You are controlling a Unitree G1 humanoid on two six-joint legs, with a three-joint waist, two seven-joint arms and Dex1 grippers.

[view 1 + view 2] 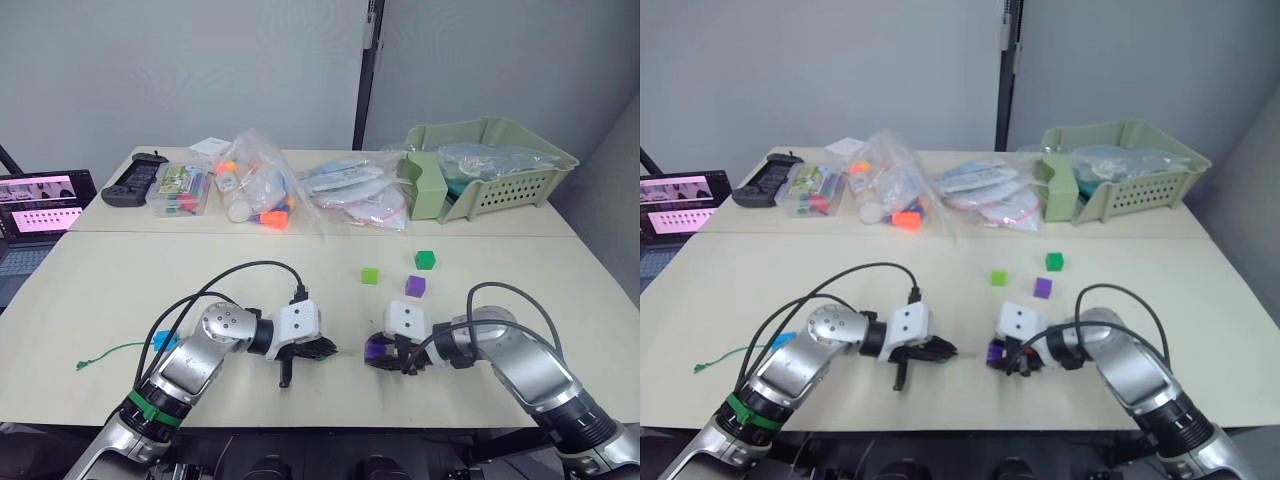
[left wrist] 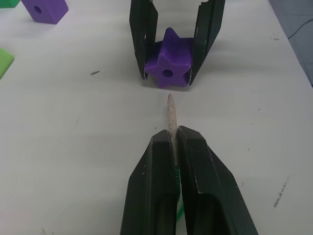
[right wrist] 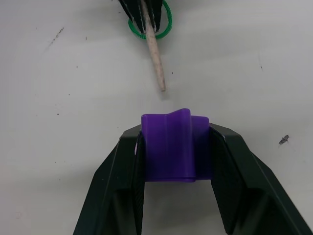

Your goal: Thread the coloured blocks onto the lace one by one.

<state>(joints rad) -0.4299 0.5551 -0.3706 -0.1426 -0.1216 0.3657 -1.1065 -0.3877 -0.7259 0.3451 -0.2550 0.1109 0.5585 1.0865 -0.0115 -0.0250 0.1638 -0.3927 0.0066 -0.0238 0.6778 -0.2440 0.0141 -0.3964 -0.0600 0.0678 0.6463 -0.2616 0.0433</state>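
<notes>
The lace tip (image 2: 170,113), a stiff pale needle, lies level above the table (image 1: 90,290) with its long axis aimed straight at the hole in the purple star block (image 2: 168,65); a small gap parts point from hole. The left gripper (image 2: 174,142) has its fingers closed on the tip's rear, with green lace (image 3: 149,25) looped behind them. The right gripper (image 3: 177,149) clamps the star block by its sides, the holed face turned toward the tip, low over the table near its front edge.

The table is pale cream, lightly speckled, two tops butted together, against a grey wall. At the far side stand a green basket (image 1: 520,180) and bagged toys (image 1: 255,190); a screen (image 1: 40,205) sits off the left edge.

Loose blocks lie beyond the right gripper (all apart): light green (image 1: 371,275), dark green (image 1: 425,259), purple (image 1: 416,286). A blue block (image 1: 165,340) sits by the left arm, where more green lace (image 1: 105,355) trails on the table.
</notes>
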